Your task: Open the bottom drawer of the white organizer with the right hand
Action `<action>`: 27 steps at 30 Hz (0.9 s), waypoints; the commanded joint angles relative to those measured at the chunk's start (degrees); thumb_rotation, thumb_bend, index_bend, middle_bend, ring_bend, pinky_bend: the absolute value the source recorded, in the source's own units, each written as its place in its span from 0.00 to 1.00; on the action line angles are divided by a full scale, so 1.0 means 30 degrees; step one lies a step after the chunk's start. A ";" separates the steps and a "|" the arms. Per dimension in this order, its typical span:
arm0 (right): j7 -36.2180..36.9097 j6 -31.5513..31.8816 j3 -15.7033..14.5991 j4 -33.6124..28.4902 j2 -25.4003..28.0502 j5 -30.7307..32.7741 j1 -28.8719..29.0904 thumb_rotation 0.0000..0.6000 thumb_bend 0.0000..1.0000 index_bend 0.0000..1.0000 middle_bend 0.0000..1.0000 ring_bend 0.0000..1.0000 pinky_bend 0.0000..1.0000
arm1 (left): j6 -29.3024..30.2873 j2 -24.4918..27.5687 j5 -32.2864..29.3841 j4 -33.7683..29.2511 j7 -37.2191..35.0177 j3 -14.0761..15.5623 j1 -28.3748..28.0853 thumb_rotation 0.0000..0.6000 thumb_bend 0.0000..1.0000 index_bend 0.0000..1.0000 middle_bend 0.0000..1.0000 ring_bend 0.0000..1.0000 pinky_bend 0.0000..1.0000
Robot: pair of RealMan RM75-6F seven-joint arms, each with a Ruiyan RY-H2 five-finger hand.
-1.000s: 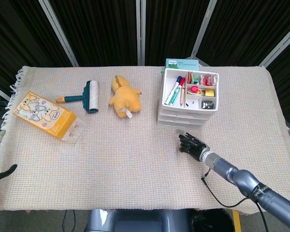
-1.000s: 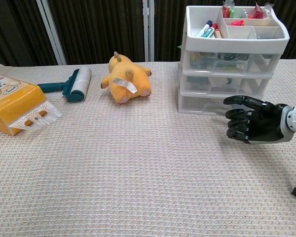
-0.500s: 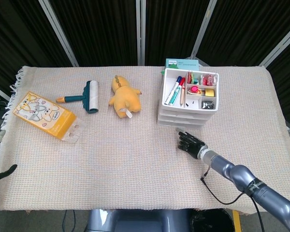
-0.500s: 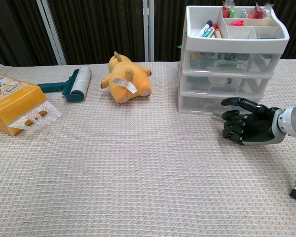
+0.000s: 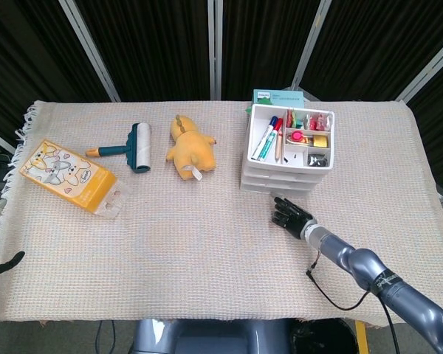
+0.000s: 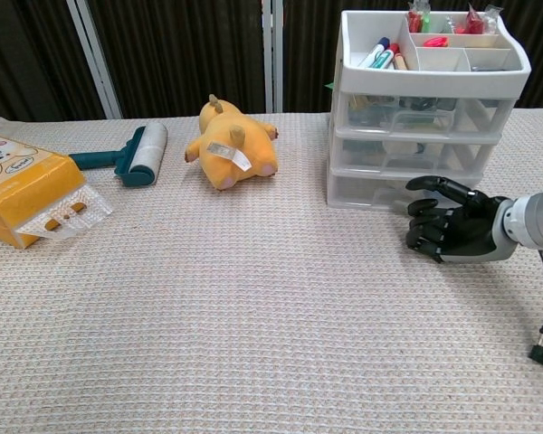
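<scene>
Table layout around the organizer [image 5: 289, 151]
Plush toy [image 5: 190, 146], lint roller [image 5: 131, 147] and box [image 5: 68, 175] lie left of it; right hand [image 6: 450, 227] just before its bottom drawer [image 6: 407, 187].

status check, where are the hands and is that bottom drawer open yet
Right hand empty, fingers curled, just in front of the bottom drawer, contact unclear. Drawer closed. Left hand barely in view. Nothing in the way.

Robot test lab, black curtain panels [image 5: 155, 44], cloth-covered table [image 5: 207, 243], assorted staged props

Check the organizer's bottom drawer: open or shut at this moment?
Shut. The bottom drawer sits flush with the two above it in the white organizer; the right hand hovers just before it, holding nothing.
</scene>
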 commanded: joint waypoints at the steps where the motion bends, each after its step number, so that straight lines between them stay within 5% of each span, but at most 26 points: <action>1: -0.0032 0.0104 0.0223 -0.0022 -0.0098 0.0094 -0.0095 1.00 0.32 0.28 0.83 0.85 0.73 | -0.0029 0.0027 -0.0014 -0.0031 0.0014 0.0011 0.0006 1.00 0.09 0.00 0.00 0.00 0.00; 27: 0.0419 -0.0125 0.0428 0.0314 0.0090 0.1251 -0.0105 1.00 0.32 0.38 0.83 0.85 0.72 | -0.0351 0.0200 -0.0130 -0.0354 0.0344 0.0087 -0.0026 1.00 0.09 0.00 0.00 0.00 0.00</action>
